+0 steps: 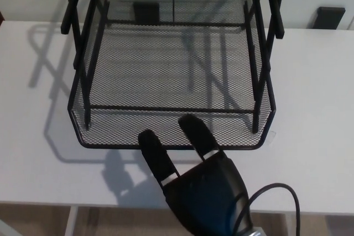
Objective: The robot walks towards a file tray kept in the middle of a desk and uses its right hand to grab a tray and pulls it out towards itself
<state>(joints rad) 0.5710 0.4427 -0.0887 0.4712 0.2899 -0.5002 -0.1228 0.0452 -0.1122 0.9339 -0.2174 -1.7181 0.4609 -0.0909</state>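
Where white desk [310, 109] ends, beige floor [127, 222] shows

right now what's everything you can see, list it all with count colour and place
file tray: one, black wire mesh with upright black posts, middle of the desk, nothing visible inside
desk: one, white, filling most of the view
dark blocks: two, black, at the far edge of the desk, one seen through the mesh at upper left and one at upper right
cable: one, black, looping beside the wrist at the near edge
right hand: one, black, near edge of the desk, fingers apart at the tray's front rim, holding nothing
left hand: not in view
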